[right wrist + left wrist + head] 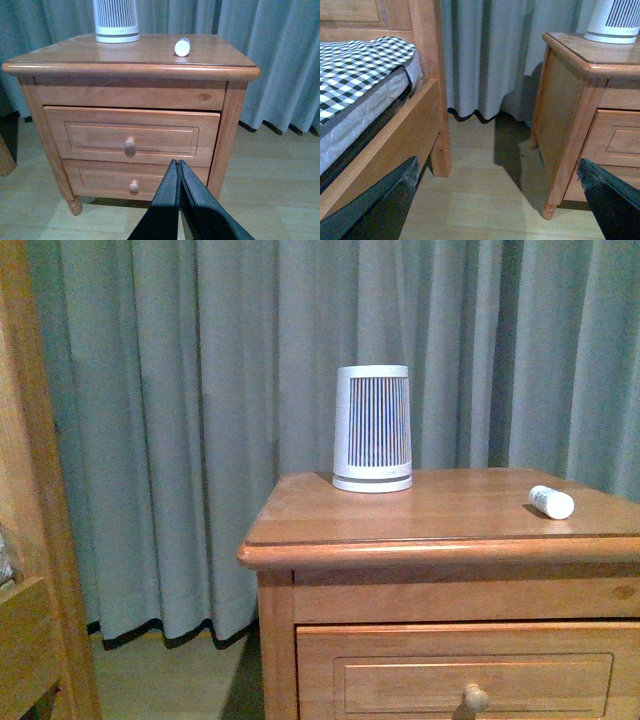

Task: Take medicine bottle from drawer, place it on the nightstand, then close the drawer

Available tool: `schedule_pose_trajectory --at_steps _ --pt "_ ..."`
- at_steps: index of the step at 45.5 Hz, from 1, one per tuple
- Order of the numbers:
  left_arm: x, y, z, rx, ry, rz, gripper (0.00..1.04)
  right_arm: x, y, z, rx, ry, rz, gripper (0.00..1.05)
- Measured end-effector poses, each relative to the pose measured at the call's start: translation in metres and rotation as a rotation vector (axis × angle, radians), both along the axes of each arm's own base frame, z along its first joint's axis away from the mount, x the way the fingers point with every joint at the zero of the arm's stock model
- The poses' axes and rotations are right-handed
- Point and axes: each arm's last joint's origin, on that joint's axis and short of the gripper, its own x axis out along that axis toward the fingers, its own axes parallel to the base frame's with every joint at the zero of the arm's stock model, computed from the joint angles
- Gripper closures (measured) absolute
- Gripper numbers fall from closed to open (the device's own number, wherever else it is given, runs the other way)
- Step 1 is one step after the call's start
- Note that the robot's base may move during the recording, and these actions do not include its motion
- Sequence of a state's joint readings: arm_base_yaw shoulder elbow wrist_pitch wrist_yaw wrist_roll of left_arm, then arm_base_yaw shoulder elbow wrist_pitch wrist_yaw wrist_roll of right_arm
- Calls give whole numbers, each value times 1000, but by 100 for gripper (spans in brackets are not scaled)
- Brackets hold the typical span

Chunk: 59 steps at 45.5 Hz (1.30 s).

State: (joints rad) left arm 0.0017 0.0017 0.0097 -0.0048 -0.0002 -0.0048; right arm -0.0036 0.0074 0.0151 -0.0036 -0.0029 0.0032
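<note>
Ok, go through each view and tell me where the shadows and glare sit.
Front view: soft sheen along the nightstand top's front edge, a faint shadow beside the medicine bottle. Left wrist view: a dark shadow on the floor beside the nightstand. Right wrist view: even light, shadow beneath the cabinet.

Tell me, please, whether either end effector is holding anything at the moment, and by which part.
Nothing is held. The right end effector is shut and empty; the left end effector is open. The medicine bottle lies on the nightstand.

Dim, cool cast; soft shadows; slightly noisy, sharp focus.
</note>
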Motion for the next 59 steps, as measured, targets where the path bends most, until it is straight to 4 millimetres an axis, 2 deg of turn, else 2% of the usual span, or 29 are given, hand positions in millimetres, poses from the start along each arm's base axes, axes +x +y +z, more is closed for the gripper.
schedule_pose_trajectory --at_steps 18,21,27,32,37,42,59 --pt "0 0 0 0 0 0 7 0 0 0 0 -1 0 102" --pt "0 0 0 0 0 0 7 0 0 0 -1 -1 0 92" --pt "0 0 0 0 0 0 7 0 0 0 0 -1 0 63" --pt "0 0 0 0 0 0 7 0 0 0 0 -1 0 46" --pt "0 0 0 0 0 0 7 0 0 0 0 -1 0 22" --pt "0 0 0 0 0 0 7 0 0 0 0 -1 0 6" --pt "0 0 0 0 0 0 7 0 0 0 0 -1 0 7"
